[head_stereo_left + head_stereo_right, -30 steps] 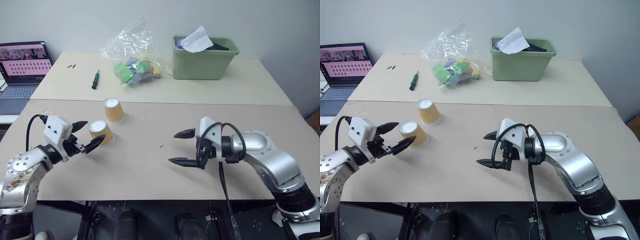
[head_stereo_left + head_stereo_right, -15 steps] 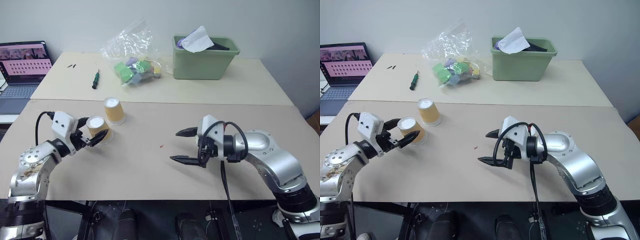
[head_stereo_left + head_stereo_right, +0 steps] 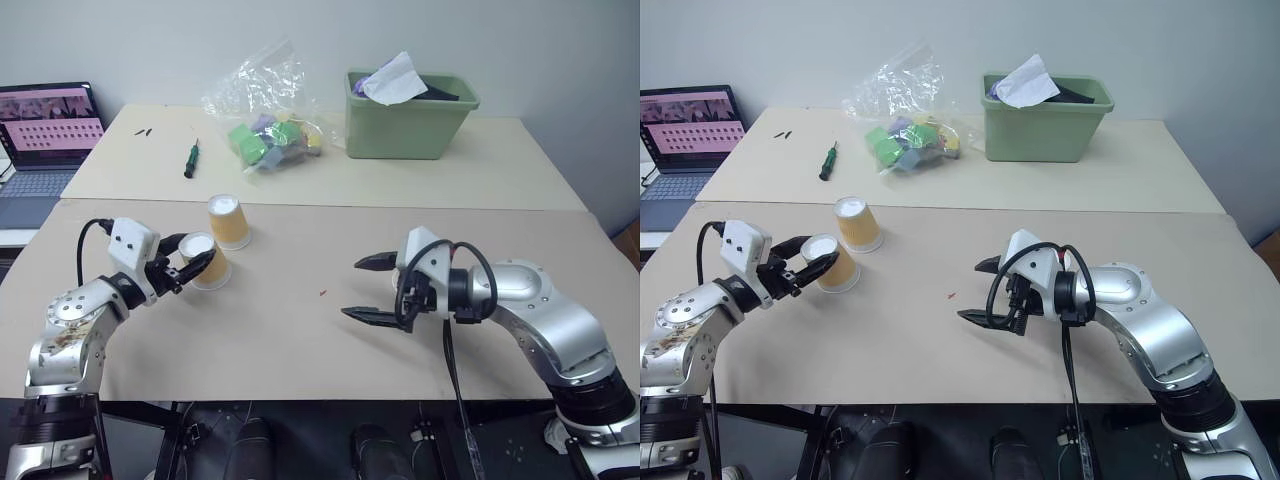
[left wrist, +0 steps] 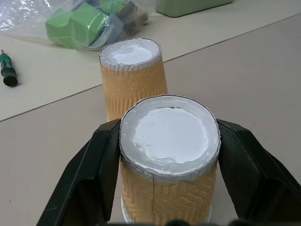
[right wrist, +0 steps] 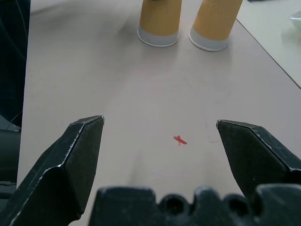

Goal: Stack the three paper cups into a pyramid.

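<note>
Left tool [image 3: 190, 268] is clamped on the nearer upside-down tan-orange paper cup [image 3: 207, 260], upright on the desk [image 3: 300, 330]; second cup [image 3: 229, 221] sits just behind. Right tool [image 3: 364, 290] is wide, empty, well apart: you lift left.

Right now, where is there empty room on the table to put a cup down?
The widest bare patch on the near table lies between the cup held by the left gripper and the open right gripper, around the small red mark. The far table is crowded by the bag of blocks and the green bin.
</note>
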You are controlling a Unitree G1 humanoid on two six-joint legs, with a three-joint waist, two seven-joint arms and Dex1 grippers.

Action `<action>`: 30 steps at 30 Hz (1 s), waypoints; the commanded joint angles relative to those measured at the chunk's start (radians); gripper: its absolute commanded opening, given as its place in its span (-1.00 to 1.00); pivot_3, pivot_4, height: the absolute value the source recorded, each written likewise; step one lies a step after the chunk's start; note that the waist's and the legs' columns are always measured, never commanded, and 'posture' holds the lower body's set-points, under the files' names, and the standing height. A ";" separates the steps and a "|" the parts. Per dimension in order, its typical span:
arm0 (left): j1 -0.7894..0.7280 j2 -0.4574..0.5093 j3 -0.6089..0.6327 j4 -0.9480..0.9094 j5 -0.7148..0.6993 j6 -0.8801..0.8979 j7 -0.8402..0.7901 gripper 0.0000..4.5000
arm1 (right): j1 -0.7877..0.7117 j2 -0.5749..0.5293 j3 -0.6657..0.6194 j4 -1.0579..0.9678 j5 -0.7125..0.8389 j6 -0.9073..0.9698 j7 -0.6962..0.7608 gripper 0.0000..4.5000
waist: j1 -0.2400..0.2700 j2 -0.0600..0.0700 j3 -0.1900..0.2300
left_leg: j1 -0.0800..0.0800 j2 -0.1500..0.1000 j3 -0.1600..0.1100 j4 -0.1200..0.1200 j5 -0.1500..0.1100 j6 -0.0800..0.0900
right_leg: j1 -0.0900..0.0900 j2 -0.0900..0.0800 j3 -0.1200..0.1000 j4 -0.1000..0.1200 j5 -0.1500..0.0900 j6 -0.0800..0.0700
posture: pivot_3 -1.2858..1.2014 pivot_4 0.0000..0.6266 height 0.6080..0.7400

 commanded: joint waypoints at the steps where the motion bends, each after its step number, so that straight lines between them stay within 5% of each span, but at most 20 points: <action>1: -0.042 -0.013 -0.019 -0.082 -0.019 0.018 0.002 0.34 | -0.013 -0.005 -0.034 -0.013 0.000 -0.002 -0.008 1.00 | 0.000 0.000 0.000 | 0.000 0.000 0.000 0.000 0.000 0.000 | 0.000 0.000 0.000 0.000 0.000 0.000 | 0.03 -0.52 0.28; 7: -0.180 -0.115 -0.126 -0.162 -0.076 0.123 0.021 0.34 | -0.028 0.011 -0.021 0.006 -0.010 -0.007 -0.022 1.00 | 0.017 0.000 0.000 | 0.000 0.000 0.000 0.001 0.000 0.000 | 0.001 0.000 0.000 0.000 0.000 0.001 | 0.03 -0.52 0.28; 13: -0.327 -0.289 -0.393 -0.034 0.045 0.055 -0.048 0.34 | -0.017 0.027 -0.080 -0.013 0.001 0.028 -0.092 1.00 | 0.024 0.000 0.000 | 0.000 -0.002 -0.001 0.002 0.000 0.000 | 0.002 0.000 0.001 0.000 0.001 0.002 | 0.03 -0.52 0.28; 22: -0.385 -0.381 -0.461 0.128 0.120 -0.030 -0.093 0.34 | 0.023 -0.005 -0.146 -0.068 0.009 0.068 -0.135 1.00 | 0.013 0.000 0.000 | -0.001 -0.002 -0.002 0.002 0.000 0.001 | 0.001 0.001 0.002 0.001 0.001 0.002 | 0.03 -0.52 0.28; 27: -0.381 -0.372 -0.434 0.116 0.102 -0.045 -0.128 0.97 | 0.035 -0.008 -0.158 -0.077 0.012 0.072 -0.146 1.00 | 0.014 0.000 0.000 | -0.001 -0.002 -0.002 0.002 0.000 0.001 | 0.002 0.001 0.002 0.001 0.001 0.002 | 0.03 -0.52 0.28; 30: -0.377 -0.369 -0.416 0.078 0.085 -0.047 -0.136 0.99 | 0.037 -0.005 -0.153 -0.070 0.008 0.065 -0.147 1.00 | 0.015 0.000 0.000 | -0.001 -0.002 -0.002 0.002 0.000 0.001 | 0.002 0.000 0.001 0.001 0.001 0.002 | 0.03 -0.52 0.28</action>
